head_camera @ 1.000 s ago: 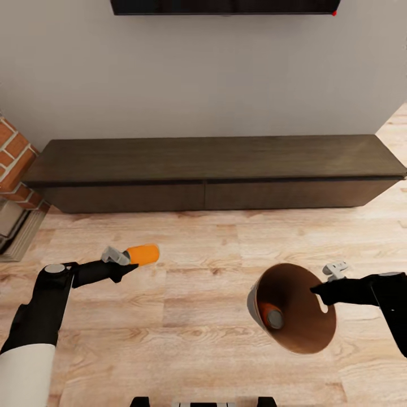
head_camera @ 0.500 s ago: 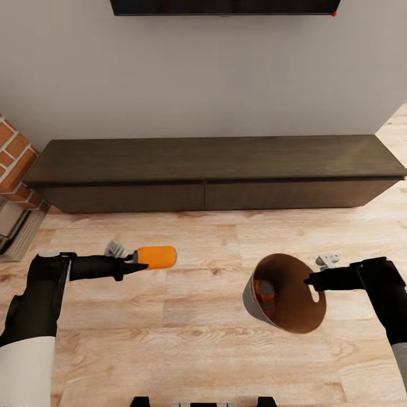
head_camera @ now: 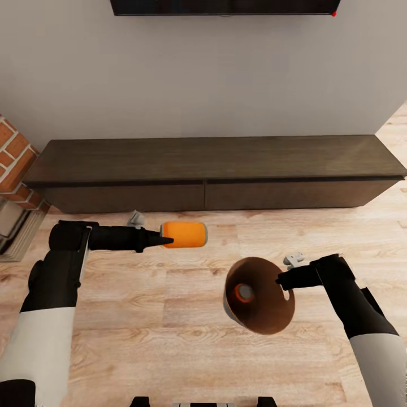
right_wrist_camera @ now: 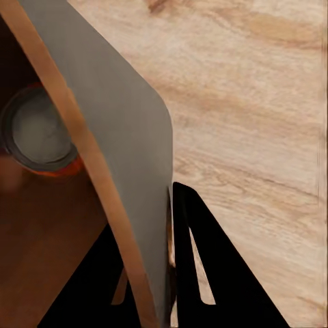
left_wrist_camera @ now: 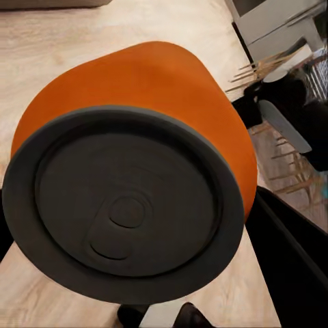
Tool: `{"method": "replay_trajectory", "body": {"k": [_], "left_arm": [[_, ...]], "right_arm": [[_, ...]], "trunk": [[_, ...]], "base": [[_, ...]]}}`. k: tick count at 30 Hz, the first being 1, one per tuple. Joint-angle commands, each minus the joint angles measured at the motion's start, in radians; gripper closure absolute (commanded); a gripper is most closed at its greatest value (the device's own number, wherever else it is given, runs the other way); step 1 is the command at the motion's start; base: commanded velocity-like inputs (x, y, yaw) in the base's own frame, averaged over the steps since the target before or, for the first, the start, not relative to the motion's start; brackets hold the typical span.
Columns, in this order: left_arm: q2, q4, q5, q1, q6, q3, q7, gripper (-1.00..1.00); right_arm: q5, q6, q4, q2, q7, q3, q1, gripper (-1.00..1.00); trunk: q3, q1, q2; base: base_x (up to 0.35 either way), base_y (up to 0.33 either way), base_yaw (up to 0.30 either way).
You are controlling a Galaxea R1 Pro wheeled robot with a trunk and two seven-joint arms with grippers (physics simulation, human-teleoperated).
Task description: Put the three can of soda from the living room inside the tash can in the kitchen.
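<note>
Brickwork (head_camera: 12,161) is standing at the dark low cabinet's (head_camera: 215,169) left end. Your left tool (head_camera: 165,241) is gripping one orange soda can (head_camera: 184,234) by its end, holding it sideways above the wood floor (head_camera: 169,339), in front of the cabinet. Your right tool (head_camera: 281,281) is pinching the rim of the trash can (head_camera: 259,294), tilting it so its copper inside is facing you, nearer you than the cabinet. Another orange can (head_camera: 244,292) is lying inside, grey top showing.
</note>
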Motion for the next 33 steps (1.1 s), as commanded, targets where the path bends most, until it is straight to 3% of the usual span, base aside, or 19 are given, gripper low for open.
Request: {"method": "replay_trajectory", "body": {"k": [1,2,5,7,8,12,17,20,21,22,25,27,29,30,33], "left_arm": [[-0.008,0.0,-0.001,-0.004,0.0,-0.006,0.0,1.0],[-0.027,0.002,-0.002,-0.012,0.0,-0.02,0.0,1.0],[-0.044,0.008,-0.003,-0.023,0.0,-0.054,0.0,1.0],[-0.053,0.009,-0.004,-0.029,0.0,-0.098,0.0,1.0],[-0.058,0.008,-0.004,-0.031,0.0,-0.137,0.0,1.0],[-0.059,0.005,-0.003,-0.032,0.0,-0.236,0.0,1.0],[-0.061,0.002,-0.001,-0.031,0.0,-0.276,0.0,1.0],[-0.063,0.001,-0.005,-0.031,0.0,-0.34,0.0,1.0],[-0.065,0.004,-0.009,-0.032,0.0,-0.389,0.0,1.0],[-0.065,0.005,-0.012,-0.032,0.0,-0.4,0.0,1.0],[-0.074,0.009,-0.047,-0.032,0.0,-0.43,0.0,1.0],[-0.107,0.012,-0.136,-0.032,0.0,-0.44,0.0,1.0],[-0.116,0.012,-0.183,-0.032,0.0,-0.442,0.0,1.0],[-0.132,0.013,-0.248,-0.031,0.0,-0.443,0.0,1.0],[-0.153,0.013,-0.305,-0.031,0.0,-0.445,0.0,1.0]], "right_arm": [[-0.03,0.016,0.003,0.003,0.001,0.004,-0.002,1.0],[-0.03,0.017,0.014,0.013,-0.031,0.014,-0.014,1.0],[-0.031,0.019,0.043,0.04,-0.083,0.021,-0.037,1.0],[-0.031,0.019,0.058,0.05,-0.098,0.022,-0.043,1.0],[-0.031,0.019,0.063,0.054,-0.105,0.023,-0.046,1.0],[-0.031,0.018,0.073,0.07,-0.114,0.025,-0.05,1.0],[-0.031,0.02,0.076,0.09,-0.144,0.062,-0.071,1.0],[-0.031,0.021,0.077,0.096,-0.152,0.075,-0.08,1.0],[-0.031,0.02,0.078,0.098,-0.153,0.078,-0.082,1.0],[-0.031,0.02,0.078,0.099,-0.154,0.079,-0.083,1.0],[-0.031,0.021,0.078,0.107,-0.155,0.081,-0.085,1.0],[-0.03,0.021,0.078,0.13,-0.155,0.091,-0.086,1.0],[-0.03,0.021,0.078,0.135,-0.155,0.101,-0.087,1.0],[-0.03,0.022,0.078,0.14,-0.155,0.112,-0.087,1.0],[-0.03,0.022,0.078,0.144,-0.155,0.122,-0.087,1.0]], "trunk": [[0.0,0.0,0.0],[0.0,0.0,0.0],[0.0,0.0,0.0],[0.0,0.0,0.0],[0.0,0.0,0.0],[0.0,0.0,0.0],[0.0,0.0,0.0],[0.0,0.0,0.0],[0.0,0.0,0.0],[0.0,0.0,0.0],[0.0,0.0,0.0],[0.0,0.0,0.0],[0.0,0.0,0.0],[0.0,0.0,0.0],[0.0,0.0,0.0]], "base": [[0.0,0.0,0.0],[0.0,0.0,0.0],[0.0,0.0,0.0],[0.0,0.0,0.0],[0.0,0.0,0.0],[0.0,0.0,0.0],[0.0,0.0,0.0],[0.0,0.0,0.0],[0.0,0.0,0.0],[0.0,0.0,0.0],[0.0,0.0,0.0],[0.0,0.0,0.0],[0.0,0.0,0.0],[0.0,0.0,0.0],[0.0,0.0,0.0]]}}
